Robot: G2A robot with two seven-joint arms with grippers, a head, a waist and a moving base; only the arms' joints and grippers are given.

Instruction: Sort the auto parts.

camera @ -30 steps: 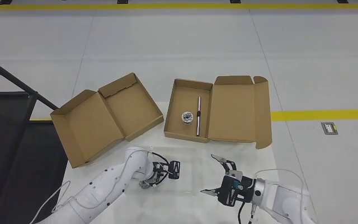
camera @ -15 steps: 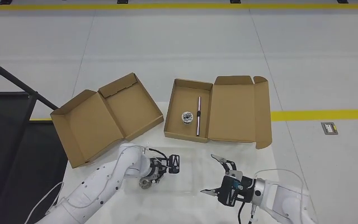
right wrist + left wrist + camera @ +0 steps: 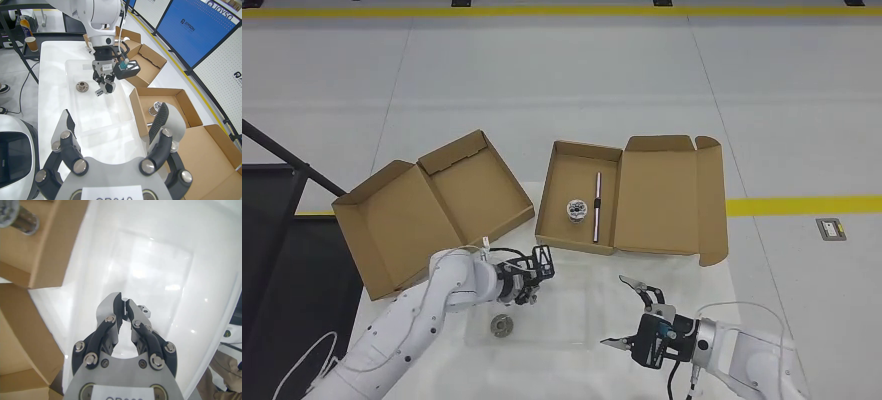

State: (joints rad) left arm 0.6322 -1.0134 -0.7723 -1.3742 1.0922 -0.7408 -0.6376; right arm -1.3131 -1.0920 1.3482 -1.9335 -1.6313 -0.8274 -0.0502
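- Currently the small metal bracket (image 3: 144, 311), a little block on a thin pin, hangs above the far end of the clear tray (image 3: 94, 113), just short of the two boxes. The left gripper (image 3: 123, 304) has its pads closed on the pin alone.
- It looks like machined metal: hard, light and smooth. The hold on so narrow a pin is slight, so the block may swivel or slip. A hold across the block's flat faces would likely be surer.
- A round flange (image 3: 82, 87) lies flat in the tray near its left edge. It is probably heavier and just as stiff, best taken by its raised hub or across the rim.
- At the desk's (image 3: 49, 56) far edge, the right-hand box (image 3: 572, 175) holds a slender rod (image 3: 596, 205) and a round part (image 3: 575, 209). The left-hand box (image 3: 402, 230) lies open beside it.
- Over the desk's near right corner, the right gripper (image 3: 116, 115) has its jaws spread wide and holds nothing.
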